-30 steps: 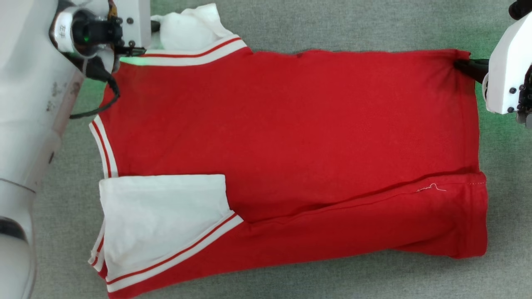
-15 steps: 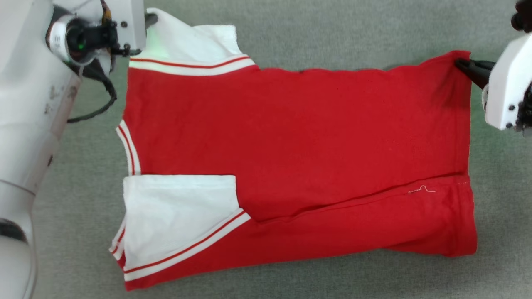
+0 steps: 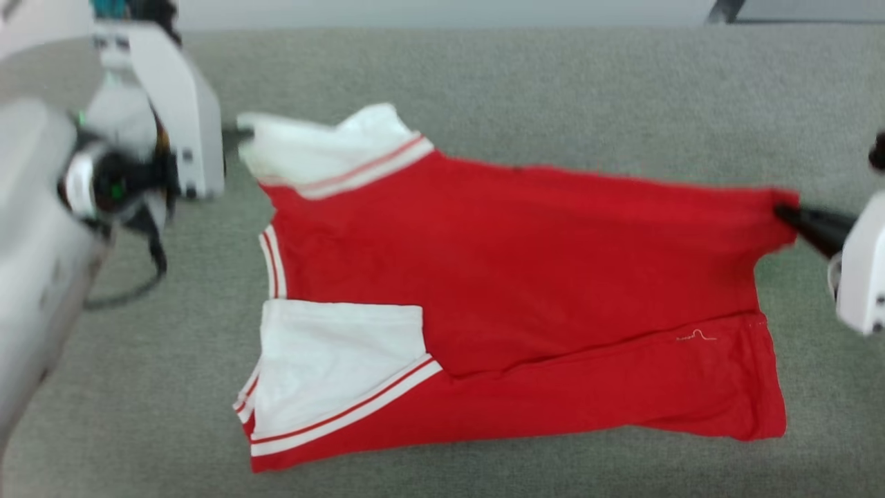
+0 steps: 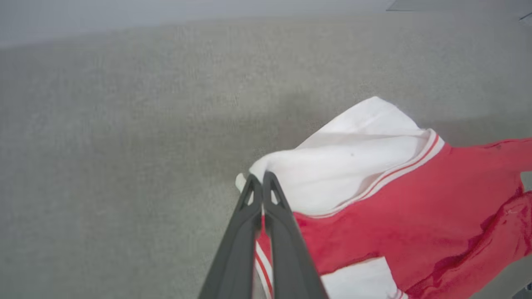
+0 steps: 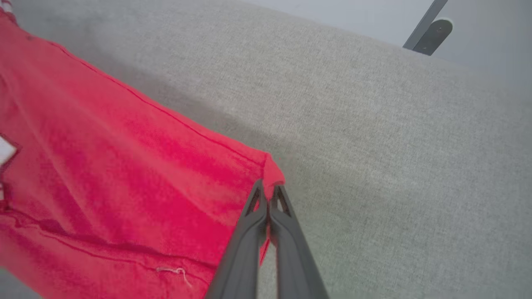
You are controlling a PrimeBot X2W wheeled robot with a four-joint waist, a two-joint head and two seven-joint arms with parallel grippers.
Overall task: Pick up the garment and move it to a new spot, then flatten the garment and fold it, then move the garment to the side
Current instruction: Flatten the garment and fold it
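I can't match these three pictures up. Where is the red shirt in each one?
Head view: the red shirt spans the middle, held between the left pincer and the right pincer.
Left wrist view: lower right, its white sleeve pinched at the pincer's tips.
Right wrist view: left half, its red corner pinched at the tips.
Shared landmark: the grey surface under the shirt.
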